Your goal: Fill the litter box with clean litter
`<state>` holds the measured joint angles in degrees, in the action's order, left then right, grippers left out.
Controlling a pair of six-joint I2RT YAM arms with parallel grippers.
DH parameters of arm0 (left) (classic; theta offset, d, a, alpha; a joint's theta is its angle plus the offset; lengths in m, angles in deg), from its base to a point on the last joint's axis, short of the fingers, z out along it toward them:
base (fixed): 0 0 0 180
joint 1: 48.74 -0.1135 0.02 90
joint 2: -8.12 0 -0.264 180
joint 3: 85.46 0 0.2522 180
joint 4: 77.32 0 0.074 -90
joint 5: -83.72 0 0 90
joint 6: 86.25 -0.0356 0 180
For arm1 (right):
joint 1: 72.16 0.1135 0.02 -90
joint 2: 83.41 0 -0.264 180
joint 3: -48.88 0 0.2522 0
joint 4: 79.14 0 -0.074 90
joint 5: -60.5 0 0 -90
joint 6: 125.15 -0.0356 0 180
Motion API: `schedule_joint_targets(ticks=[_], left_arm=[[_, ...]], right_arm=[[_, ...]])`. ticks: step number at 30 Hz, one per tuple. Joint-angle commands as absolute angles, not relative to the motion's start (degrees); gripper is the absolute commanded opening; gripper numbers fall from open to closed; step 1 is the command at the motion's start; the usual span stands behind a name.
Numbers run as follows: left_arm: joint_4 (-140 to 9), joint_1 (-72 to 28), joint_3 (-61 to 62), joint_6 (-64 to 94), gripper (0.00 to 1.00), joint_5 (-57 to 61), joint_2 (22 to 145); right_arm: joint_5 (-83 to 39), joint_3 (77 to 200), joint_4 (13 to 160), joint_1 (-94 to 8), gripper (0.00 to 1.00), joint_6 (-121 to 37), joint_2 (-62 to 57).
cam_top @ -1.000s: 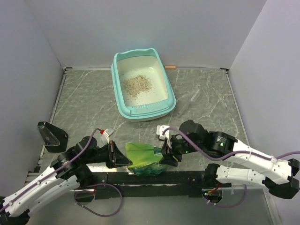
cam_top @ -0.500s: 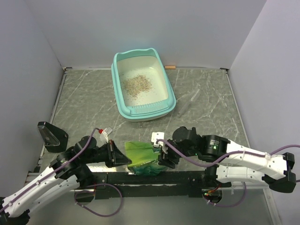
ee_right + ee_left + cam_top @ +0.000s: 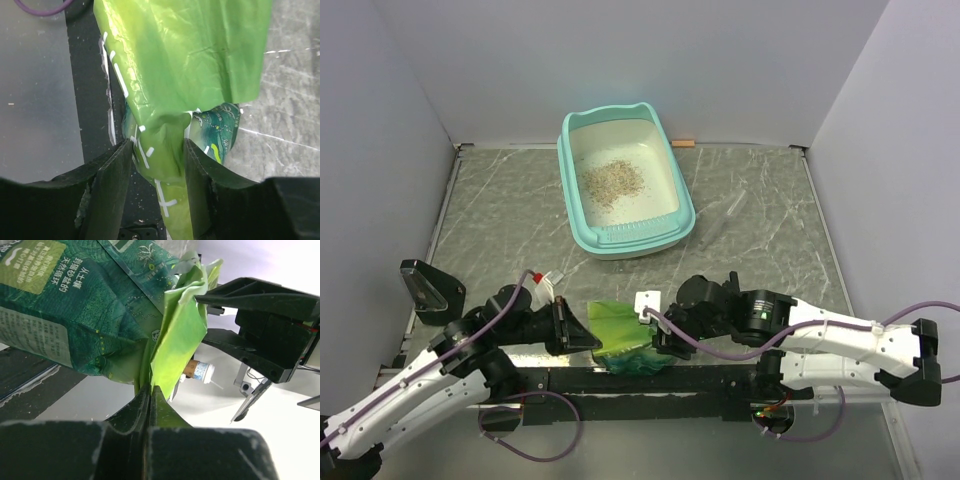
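The turquoise litter box (image 3: 636,239) stands at the back of the table with a small patch of beige clean litter (image 3: 612,180) on its whitish floor. A glossy green bag (image 3: 624,336) lies at the near edge between the two arms. My left gripper (image 3: 582,338) is shut on the bag's light green opened edge (image 3: 180,340), pinching it flat between the fingertips (image 3: 150,390). From the other side my right gripper (image 3: 661,341) straddles the bag (image 3: 190,60), and both fingers (image 3: 114,172) press on a narrowed fold of it (image 3: 158,145).
A clear plastic scoop (image 3: 733,207) lies right of the litter box. A black block (image 3: 426,286) sits at the table's left edge. A black rail (image 3: 650,381) runs along the near edge under the bag. Grey walls close in three sides.
My right arm has come down onto the bag and its jaws have narrowed around it. The left gripper has kept its pinch on the bag's edge in place.
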<state>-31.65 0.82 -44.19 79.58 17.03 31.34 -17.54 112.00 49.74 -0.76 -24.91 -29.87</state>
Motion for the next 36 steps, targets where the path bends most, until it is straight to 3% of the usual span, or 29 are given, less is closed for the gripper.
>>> schedule_joint_targets(ticks=[1, 3, 4, 7, 10, 14, 24, 31, 36], left_arm=[[-22.5, -0.3, -41.6, 80.9, 0.01, 16.3, 34.1], [-21.7, -1.0, -40.0, 79.3, 0.01, 16.5, 36.1], [-21.2, -2.2, -39.2, 77.5, 0.01, 16.3, 36.8], [-15.2, -5.2, -33.0, 71.5, 0.01, 12.0, 39.7], [-6.4, -6.2, -21.1, 64.1, 0.12, 0.6, 43.7], [-7.6, -6.3, -9.1, 55.7, 0.15, -1.4, 46.3], [-27.2, -5.1, -19.2, 44.1, 0.19, 19.6, 49.7], [-24.4, 8.0, -10.0, 33.8, 0.25, 9.5, 64.2], [-22.5, 13.7, -7.9, 28.5, 0.28, 3.9, 68.1]], right_arm=[[-15.8, 111.3, 46.9, 0.4, 0.48, -24.6, -28.1], [-15.4, 111.5, 46.1, 0.6, 0.39, -24.7, -27.6], [-15.4, 111.5, 45.9, 0.7, 0.25, -24.8, -27.3], [-17.1, 111.7, 45.0, 0.7, 0.0, -25.5, -27.2], [-16.9, 112.2, 43.8, 0.6, 0.0, -26.6, -27.2], [-17.5, 112.8, 43.8, 0.3, 0.0, -28.2, -26.7], [-13.7, 115.4, 44.0, -5.4, 0.0, -33.6, -22.8], [-11.3, 115.5, 44.5, -9.7, 0.0, -37.2, -20.8], [-10.9, 114.7, 45.3, -10.2, 0.0, -38.3, -21.8]])
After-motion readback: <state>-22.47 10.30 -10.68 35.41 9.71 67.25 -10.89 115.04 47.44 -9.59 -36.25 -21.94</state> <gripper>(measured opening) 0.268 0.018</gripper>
